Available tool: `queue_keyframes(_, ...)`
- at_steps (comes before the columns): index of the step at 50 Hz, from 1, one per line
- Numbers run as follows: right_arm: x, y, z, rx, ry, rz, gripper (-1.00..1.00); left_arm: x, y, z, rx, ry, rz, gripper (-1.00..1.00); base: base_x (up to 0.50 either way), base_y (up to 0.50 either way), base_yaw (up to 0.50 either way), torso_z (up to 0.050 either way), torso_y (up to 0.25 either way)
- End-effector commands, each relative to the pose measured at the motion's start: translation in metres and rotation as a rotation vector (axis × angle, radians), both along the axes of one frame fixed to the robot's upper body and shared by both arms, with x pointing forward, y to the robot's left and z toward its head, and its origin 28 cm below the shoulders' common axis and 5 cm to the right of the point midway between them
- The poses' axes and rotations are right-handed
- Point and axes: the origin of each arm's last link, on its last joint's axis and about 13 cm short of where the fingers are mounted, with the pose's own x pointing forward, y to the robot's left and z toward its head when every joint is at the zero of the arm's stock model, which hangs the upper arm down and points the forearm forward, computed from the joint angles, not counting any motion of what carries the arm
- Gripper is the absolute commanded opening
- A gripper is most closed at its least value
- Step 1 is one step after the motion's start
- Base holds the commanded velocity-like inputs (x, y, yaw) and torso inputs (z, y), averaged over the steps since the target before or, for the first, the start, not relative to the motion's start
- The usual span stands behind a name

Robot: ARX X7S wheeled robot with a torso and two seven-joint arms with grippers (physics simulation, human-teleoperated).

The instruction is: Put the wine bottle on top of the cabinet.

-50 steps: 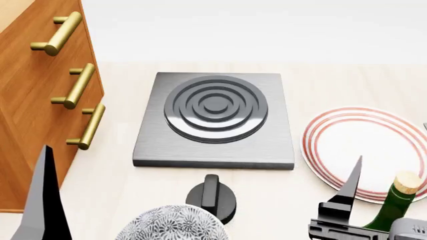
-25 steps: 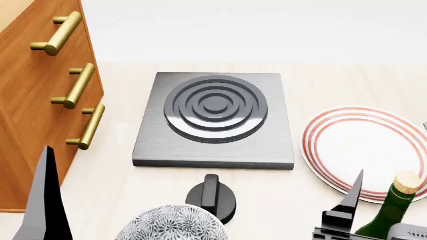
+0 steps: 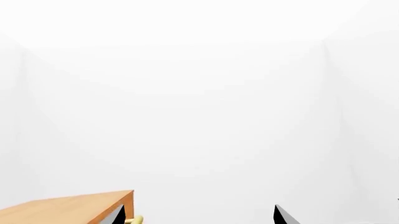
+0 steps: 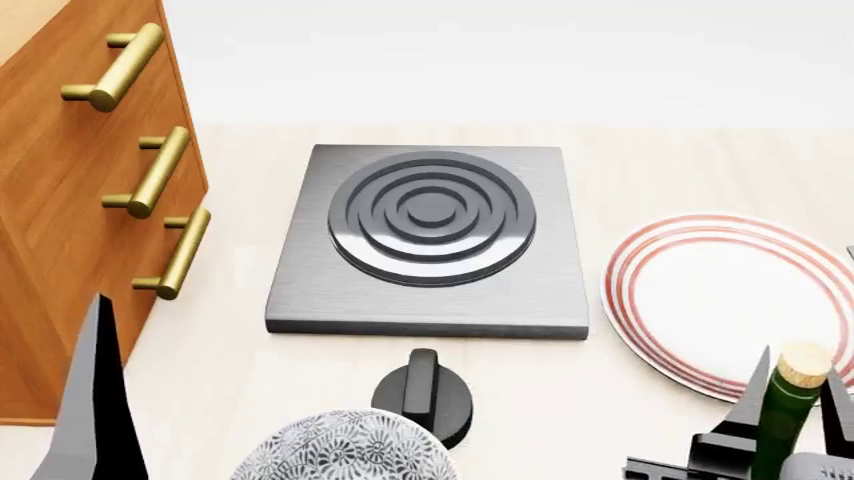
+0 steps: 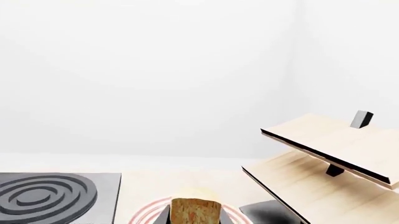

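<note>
The wine bottle [image 4: 787, 420], dark green with a tan cork [image 5: 194, 212], stands at the near right, just in front of the striped plate. My right gripper [image 4: 798, 395] has one dark finger on each side of the bottle's neck; in the right wrist view both fingers press against the cork, so it is shut on the bottle. The orange-brown cabinet [image 4: 54, 220] with three brass handles fills the left side; its top edge shows in the left wrist view [image 3: 68, 207]. My left gripper [image 3: 198, 218] is open and holds nothing; one finger [image 4: 96, 400] rises by the cabinet front.
A grey stove plate [image 4: 427, 240] with rings lies in the middle, a black knob [image 4: 424, 395] in front of it. A patterned bowl [image 4: 344, 450] sits at the near edge. The red-ringed plate [image 4: 721, 300] is right. A pale wooden rack [image 5: 324, 149] stands further right.
The right gripper's fingers have shifted right and closed in on the bottle's neck. The bottle now stands straighter. The left arm has barely moved.
</note>
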Motion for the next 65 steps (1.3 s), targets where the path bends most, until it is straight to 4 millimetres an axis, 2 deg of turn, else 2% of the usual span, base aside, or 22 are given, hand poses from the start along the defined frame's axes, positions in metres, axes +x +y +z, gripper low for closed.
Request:
queue_keyframes(1, 0.001, -0.003, 0.007, -0.017, -0.005, 0.011, -1.00, 0.000, -0.001, -0.001, 0.006, 0.013, -0.008, 1.00, 0.00, 0.00, 0.00, 0.000, 0.000)
queue_keyframes(14, 0.010, -0.014, 0.065, -0.059, -0.094, 0.025, -1.00, 0.001, -0.001, -0.002, 0.012, 0.021, -0.014, 1.00, 0.00, 0.00, 0.00, 0.000, 0.001)
queue_keyframes(24, 0.018, -0.014, 0.094, -0.087, -0.120, 0.071, -1.00, 0.000, -0.001, -0.003, 0.015, 0.027, -0.016, 1.00, 0.00, 0.00, 0.00, 0.000, 0.000)
queue_keyframes(33, 0.029, 0.000, 0.111, -0.091, -0.139, 0.173, -1.00, 0.000, -0.002, -0.004, 0.018, 0.030, -0.028, 1.00, 0.00, 0.00, 0.00, 0.000, 0.001)
queue_keyframes(44, 0.036, 0.014, 0.124, -0.084, -0.137, 0.269, -1.00, -0.001, -0.002, -0.003, 0.020, 0.032, -0.030, 1.00, 0.00, 0.00, 0.00, 0.000, 0.000)
queue_keyframes(54, 0.047, 0.034, 0.132, -0.099, -0.154, 0.366, -1.00, 0.000, -0.008, -0.007, 0.020, 0.059, -0.070, 1.00, 0.00, 0.00, 0.00, 0.000, 0.001)
queue_keyframes(65, 0.049, 0.057, 0.142, -0.120, -0.174, 0.466, -1.00, -0.003, -0.017, -0.017, 0.013, 0.106, -0.138, 1.00, 0.00, 0.00, 0.00, 0.000, 0.001)
